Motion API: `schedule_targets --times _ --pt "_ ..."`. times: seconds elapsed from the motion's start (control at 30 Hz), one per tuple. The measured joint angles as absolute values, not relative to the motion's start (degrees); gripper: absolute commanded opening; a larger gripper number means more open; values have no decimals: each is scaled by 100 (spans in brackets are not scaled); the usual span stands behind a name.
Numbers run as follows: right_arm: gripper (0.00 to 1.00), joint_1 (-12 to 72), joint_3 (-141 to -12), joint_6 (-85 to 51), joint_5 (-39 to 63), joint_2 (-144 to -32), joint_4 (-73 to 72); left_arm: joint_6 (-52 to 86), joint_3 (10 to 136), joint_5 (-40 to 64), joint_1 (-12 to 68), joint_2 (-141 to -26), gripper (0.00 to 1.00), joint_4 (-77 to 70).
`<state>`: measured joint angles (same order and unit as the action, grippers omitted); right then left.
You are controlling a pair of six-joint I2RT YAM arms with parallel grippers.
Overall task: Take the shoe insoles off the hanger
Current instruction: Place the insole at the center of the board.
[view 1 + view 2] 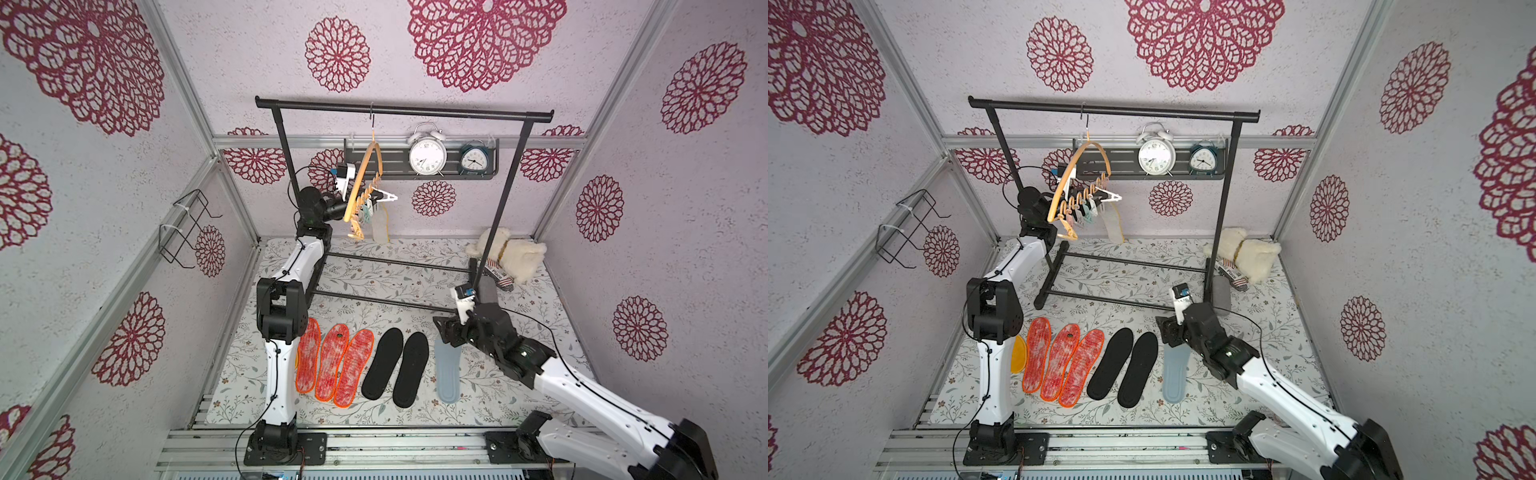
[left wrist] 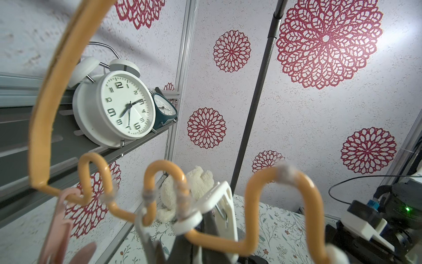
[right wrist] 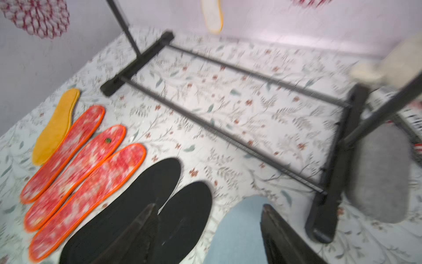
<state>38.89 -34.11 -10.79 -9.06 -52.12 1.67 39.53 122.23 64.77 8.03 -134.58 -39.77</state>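
- The right gripper [image 3: 209, 206] is gaping wide over one pale blue insole [image 3: 237, 228]; beside it we are counting two black insoles [image 3: 159, 178] and three red insoles [image 3: 86, 160].
- The left gripper [image 1: 368, 198] is sitting clenched by the hanger [image 1: 359, 178], one yellow-edged insole [image 1: 380, 230] dangling below.
- The left arm [image 1: 278, 374] is hiding one yellow insole [image 3: 54, 128] in a top view.

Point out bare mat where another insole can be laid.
Free: the mat between the rack's two floor bars; the strip between the front bar and the insoles' tips; right of the blue insole, though the right arm hangs there. Crowded: the insole row.
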Motion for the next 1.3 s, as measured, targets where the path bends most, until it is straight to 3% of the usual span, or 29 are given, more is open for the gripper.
schedule_targets --times 0.17,0.37,0.47,0.53,0.67,1.0,1.3 --pt "80 3017 -1896 -384 -1168 -4075 -1044 3837 12219 6477 799 -13447 0 -3894" --pt "83 2053 -1122 -211 -943 -4047 -1850 3750 12219 6477 781 -13432 2 -3789" --pt "83 1844 -1063 -187 -718 -4259 -2038 3688 12219 6477 770 -13384 16 -3653" --pt "83 1721 -1063 -180 -550 -4364 -2213 3697 12191 6462 764 -13362 37 -3500" --pt "83 1546 -1066 -154 -333 -4392 -2394 3538 11915 6342 727 -13351 59 -3103" --pt "83 1496 -1066 -150 -95 -4392 -2510 2633 10766 5896 679 -12846 76 -1957" --pt "83 1487 -1066 -154 -82 -4338 -2491 1833 8571 4827 674 -10991 93 -1514"
